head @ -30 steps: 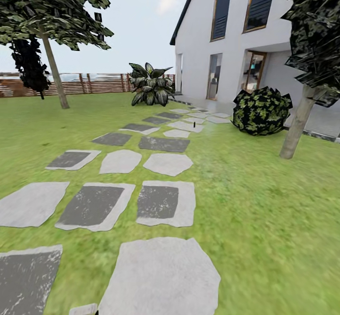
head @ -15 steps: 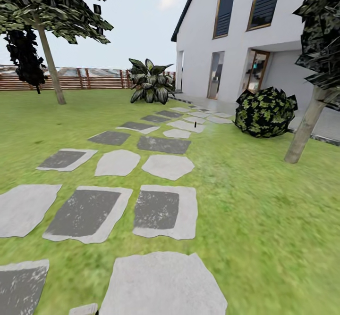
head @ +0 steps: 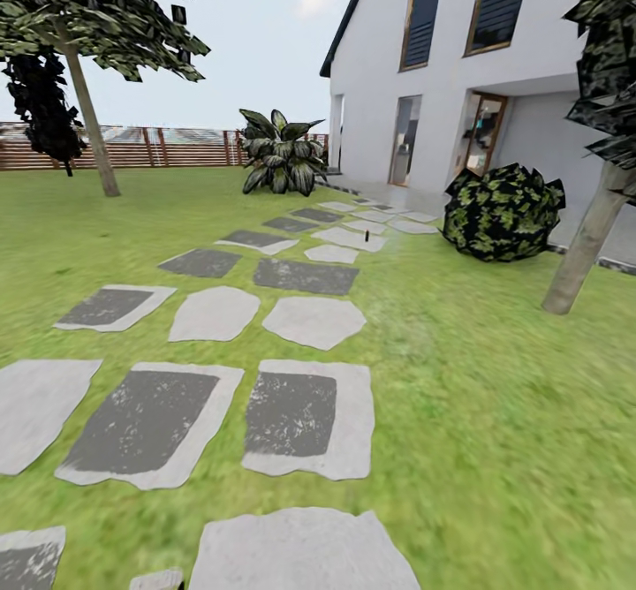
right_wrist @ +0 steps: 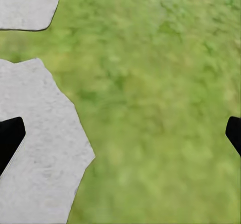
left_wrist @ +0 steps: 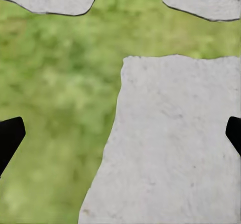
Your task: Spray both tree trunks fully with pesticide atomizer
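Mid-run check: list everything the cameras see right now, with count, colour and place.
trees: two, grey-tan trunks, far left by the fence and right edge.
stepping stones: many, grey, path up the lawn.
lawn: green, all around.
small dark object: one, upright on the path far ahead; too small to identify.
bush: one, dark green, near the house.
broad-leaf plant: one, by the fence.
fence: brown slats, back.
house: white, right.
left gripper: black fingertips apart, empty.
right gripper: same.
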Tool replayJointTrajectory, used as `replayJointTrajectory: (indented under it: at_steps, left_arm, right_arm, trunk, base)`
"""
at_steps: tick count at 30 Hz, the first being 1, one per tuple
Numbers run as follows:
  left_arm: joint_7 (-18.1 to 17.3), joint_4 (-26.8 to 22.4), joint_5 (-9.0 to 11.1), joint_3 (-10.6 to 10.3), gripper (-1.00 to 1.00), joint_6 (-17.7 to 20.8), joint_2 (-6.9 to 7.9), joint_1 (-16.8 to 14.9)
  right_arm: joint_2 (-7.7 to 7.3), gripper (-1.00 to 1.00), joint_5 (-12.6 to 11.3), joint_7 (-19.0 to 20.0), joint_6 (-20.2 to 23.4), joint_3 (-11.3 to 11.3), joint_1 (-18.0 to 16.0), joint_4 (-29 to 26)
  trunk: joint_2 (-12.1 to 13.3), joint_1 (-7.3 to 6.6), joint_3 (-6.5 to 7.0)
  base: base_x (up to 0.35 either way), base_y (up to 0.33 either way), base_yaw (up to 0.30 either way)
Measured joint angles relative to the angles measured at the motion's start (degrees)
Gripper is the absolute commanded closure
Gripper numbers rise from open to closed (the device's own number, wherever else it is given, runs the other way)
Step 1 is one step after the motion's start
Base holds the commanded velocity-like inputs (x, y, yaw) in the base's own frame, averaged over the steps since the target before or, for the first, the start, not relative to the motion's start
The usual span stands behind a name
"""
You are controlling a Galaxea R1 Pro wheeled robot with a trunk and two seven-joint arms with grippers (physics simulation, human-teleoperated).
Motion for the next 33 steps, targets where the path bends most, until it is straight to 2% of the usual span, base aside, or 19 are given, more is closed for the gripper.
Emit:
replayJointTrajectory:
  at_steps: [33]
  left_arm:
    - [0.0,0.0,0.0,0.0,-1.00,0.0,0.00,0.0]
  right_arm:
    - [0.00,-1.00,0.0,0.0,0.0,0.0,0.0,0.0]
  trunk:
    - [0.0,0.00,0.00]
  base:
    - [0.335,0.000,0.000]
